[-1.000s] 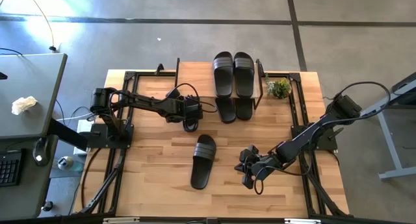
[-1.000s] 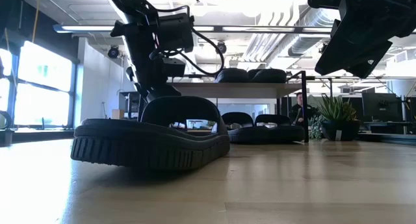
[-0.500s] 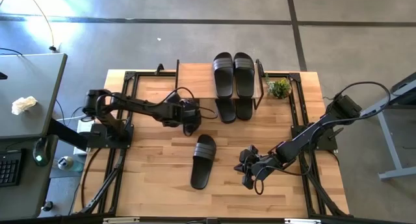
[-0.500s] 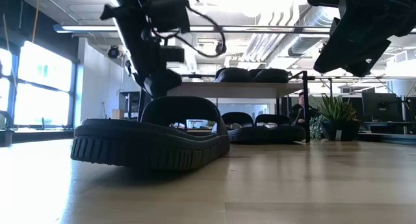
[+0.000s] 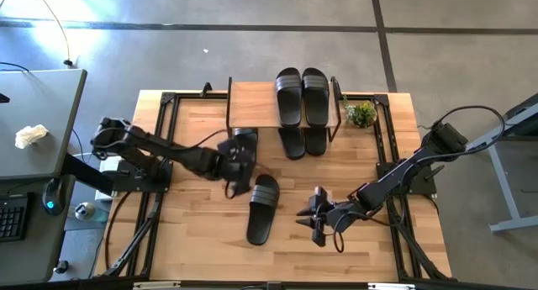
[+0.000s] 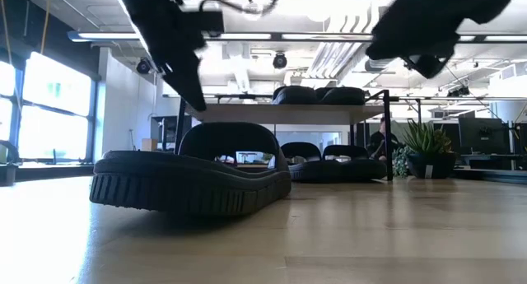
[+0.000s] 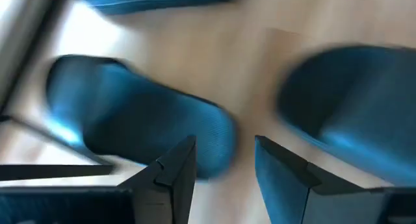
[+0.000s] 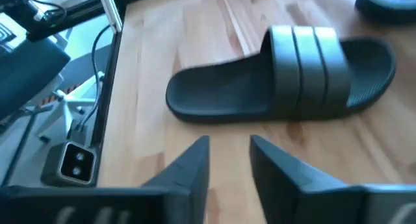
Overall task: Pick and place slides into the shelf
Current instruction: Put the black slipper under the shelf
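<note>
The shelf (image 5: 252, 103) stands at the table's far middle. Two slides (image 5: 301, 95) lie on its top board, and two more (image 5: 303, 142) stick out from under it. Another slide (image 5: 245, 142) lies at the shelf's near left, its far end under the board. My left gripper (image 5: 238, 174) hovers open over the near end of that slide (image 7: 140, 130), clear of it. A single slide (image 5: 262, 208) lies sole-down on the table's middle. To its right my right gripper (image 5: 313, 214) stands open and points at this slide (image 8: 286, 81), with nothing between the fingers.
A small potted plant (image 5: 361, 114) stands right of the shelf. Black metal arm frames (image 5: 160, 168) run along the table's left and right sides. There is bare wood between the lone slide and the table's near edge. A grey desk (image 5: 38, 126) stands beyond the table's left edge.
My left gripper has drawn back from the shelf toward the table's near edge and risen, staying open. The slide at the shelf's near left has stayed where it was. My right gripper has stayed in place, tipped at the wrist and opened.
</note>
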`<state>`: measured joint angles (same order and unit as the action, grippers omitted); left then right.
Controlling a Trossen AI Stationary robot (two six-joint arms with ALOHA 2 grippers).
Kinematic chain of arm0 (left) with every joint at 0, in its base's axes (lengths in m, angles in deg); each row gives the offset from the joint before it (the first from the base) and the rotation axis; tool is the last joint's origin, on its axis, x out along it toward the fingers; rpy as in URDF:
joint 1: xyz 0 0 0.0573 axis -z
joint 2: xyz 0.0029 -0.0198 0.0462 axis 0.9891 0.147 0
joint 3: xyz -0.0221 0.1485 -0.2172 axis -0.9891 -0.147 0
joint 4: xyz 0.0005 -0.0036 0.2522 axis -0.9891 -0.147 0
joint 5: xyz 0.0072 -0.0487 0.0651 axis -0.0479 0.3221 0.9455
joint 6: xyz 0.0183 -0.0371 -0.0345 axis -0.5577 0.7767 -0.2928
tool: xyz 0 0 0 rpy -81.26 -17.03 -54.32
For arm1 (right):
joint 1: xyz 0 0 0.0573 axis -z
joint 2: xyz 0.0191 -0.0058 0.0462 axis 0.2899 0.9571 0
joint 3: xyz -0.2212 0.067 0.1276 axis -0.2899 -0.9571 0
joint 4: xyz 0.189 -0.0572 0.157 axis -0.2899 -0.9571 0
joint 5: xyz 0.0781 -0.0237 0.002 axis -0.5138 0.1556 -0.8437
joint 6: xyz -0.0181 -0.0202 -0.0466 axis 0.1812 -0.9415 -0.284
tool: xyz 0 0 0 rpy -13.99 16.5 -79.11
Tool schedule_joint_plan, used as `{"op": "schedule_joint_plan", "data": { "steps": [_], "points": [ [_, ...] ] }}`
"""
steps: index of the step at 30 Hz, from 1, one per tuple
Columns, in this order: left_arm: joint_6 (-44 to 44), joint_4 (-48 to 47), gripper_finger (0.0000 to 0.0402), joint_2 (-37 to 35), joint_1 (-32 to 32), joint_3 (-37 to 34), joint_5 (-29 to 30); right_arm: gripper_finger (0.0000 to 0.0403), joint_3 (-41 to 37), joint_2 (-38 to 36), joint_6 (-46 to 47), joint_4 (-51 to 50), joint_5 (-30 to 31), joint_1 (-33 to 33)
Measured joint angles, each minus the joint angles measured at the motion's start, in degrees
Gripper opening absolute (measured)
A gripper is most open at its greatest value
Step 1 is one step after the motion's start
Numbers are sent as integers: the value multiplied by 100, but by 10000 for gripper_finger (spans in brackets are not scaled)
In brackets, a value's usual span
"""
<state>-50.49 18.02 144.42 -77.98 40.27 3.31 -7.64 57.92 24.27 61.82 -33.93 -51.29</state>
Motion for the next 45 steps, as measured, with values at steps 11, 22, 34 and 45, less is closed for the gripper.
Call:
{"op": "schedule_joint_plan", "data": {
  "steps": [11, 22, 34, 45],
  "points": [
    [1099, -547, 140, -257, 1814, 0, -776, 155, 185, 105, -1761, 350, 717, 21],
    [933, 530, 140, 543, 2567, 0, 471, 156, 1045, 1268, -1735, -544, 837, 376],
    [303, 1283, 141, 1049, 2282, 8, 668, 156, 1329, 1327, -1207, -1480, 982, 287],
    [259, 1498, 141, 1256, 1907, -2, 640, 156, 1320, 1327, -1159, -1631, 1015, 223]
  ]
}}
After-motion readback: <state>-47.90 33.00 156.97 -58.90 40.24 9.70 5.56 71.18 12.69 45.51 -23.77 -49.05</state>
